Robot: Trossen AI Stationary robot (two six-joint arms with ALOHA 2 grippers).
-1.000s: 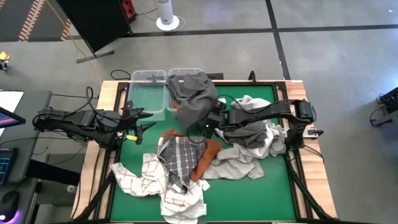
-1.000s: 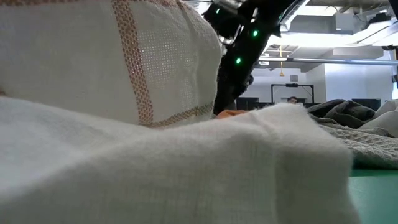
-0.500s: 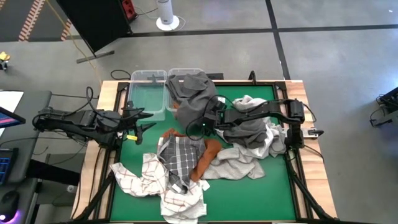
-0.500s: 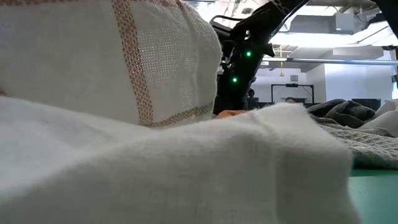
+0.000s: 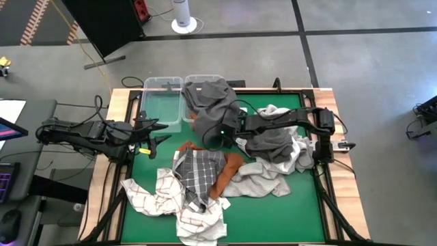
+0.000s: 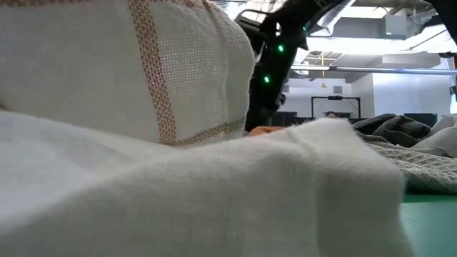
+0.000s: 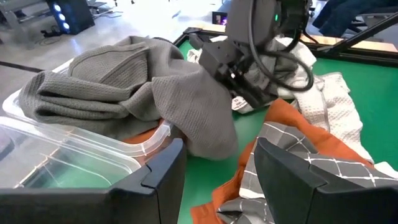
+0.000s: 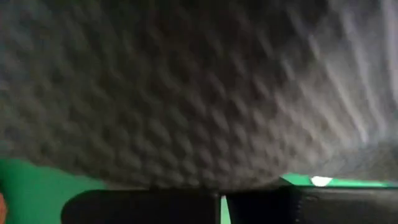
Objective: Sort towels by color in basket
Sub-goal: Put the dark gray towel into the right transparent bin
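Now right gripper (image 5: 217, 137) pressed against grey towel (image 5: 213, 104) hanging over bin (image 5: 205, 82) at table's far edge, fingers closed, probably to nudge overhang inside. Left gripper (image 5: 158, 131) waits part open near left edge.

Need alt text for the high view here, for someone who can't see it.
Seen from above, the right gripper is shut at the edge of a grey towel that spills out of the right of two clear bins onto a green table. The left gripper waits open beside the empty left bin. Rust-orange, checked and grid-patterned towels lie heaped nearer the front.
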